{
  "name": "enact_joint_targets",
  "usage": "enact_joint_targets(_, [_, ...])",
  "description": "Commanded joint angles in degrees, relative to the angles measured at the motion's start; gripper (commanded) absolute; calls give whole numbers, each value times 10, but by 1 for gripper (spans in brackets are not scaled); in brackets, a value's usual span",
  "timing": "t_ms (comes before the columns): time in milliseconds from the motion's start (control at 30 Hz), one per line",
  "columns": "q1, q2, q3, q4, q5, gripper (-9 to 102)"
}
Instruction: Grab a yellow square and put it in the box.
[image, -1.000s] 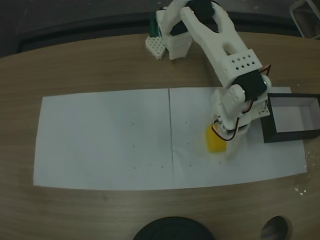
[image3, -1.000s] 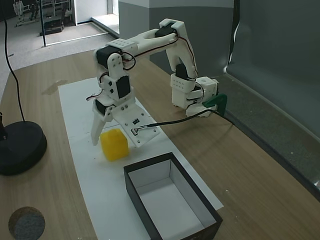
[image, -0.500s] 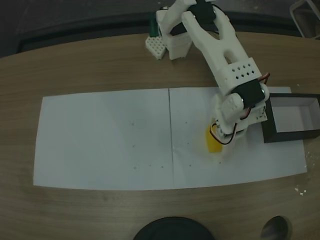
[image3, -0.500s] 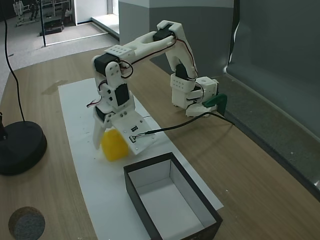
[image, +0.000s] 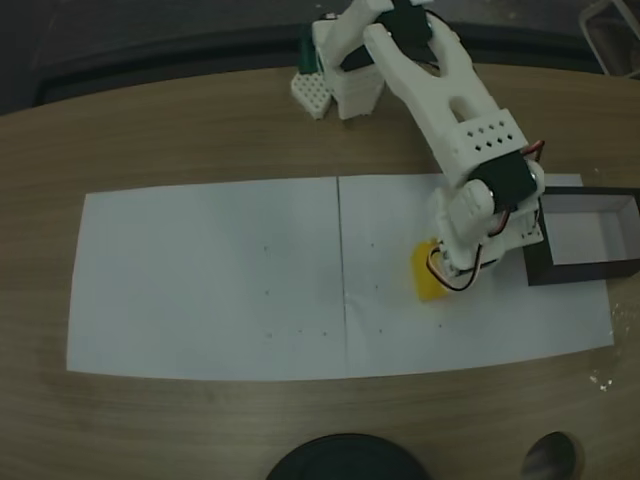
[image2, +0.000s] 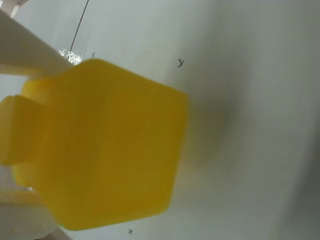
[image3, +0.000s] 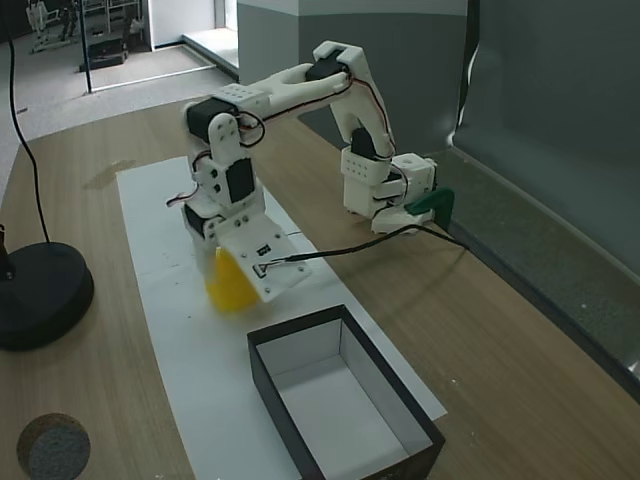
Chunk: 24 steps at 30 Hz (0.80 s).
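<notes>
**Claw clamped on the yellow square, box waiting alongside**

The white arm reaches out from its base at the back of the desk and bends down over the white paper sheet. The claw sits right on the yellow square, and up close in the wrist view the yellow square bulges between two pale fingers, one pressing at the top left and one at the bottom left. That is a pinch: the block's sides look squeezed in where the fingers meet it.

In a fixed view from above, the yellow square peeks out to the left of the wrist, over the right half of the paper, just right of the seam line that runs down the sheet. I cannot tell whether its bottom touches the paper or hangs just above it.

The box, black-walled and pale inside, stands open near the block on the paper's end, close but apart from it. From above, the box lies just right of the arm's wrist.

A black round base rests on the desk beside the paper, with a cable rising from it.
</notes>
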<state>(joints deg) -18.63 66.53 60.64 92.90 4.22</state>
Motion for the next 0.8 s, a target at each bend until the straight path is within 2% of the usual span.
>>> enact_joint_targets(0, [-8, 109, -133, 40, -26, 9])
enact_joint_targets(167, [-55, 195, -258, 59, -70, 9])
enact_joint_targets(333, [-185, 230, -266, 57, -93, 9])
enact_joint_targets(500, [-300, 171, -269, 36, -93, 9])
enact_joint_targets(767, [-309, 27, -271, -25, -95, 8])
